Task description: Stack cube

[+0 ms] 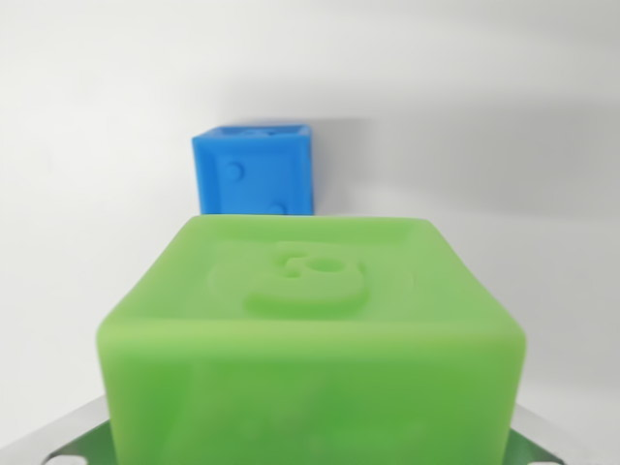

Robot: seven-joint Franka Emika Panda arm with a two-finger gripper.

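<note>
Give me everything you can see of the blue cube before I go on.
The blue cube is small in the wrist view, sitting upright on the white surface beyond the green cube. It looks like matte moulded plastic, with rounded edges and raised round dots on its near face. One vertical corner is turned slightly toward the camera. Its lower edge is hidden behind the green cube's top; whether the two touch cannot be told. A soft shadow falls to its right.

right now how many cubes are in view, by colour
green cube: 1
blue cube: 1
total: 2
</note>
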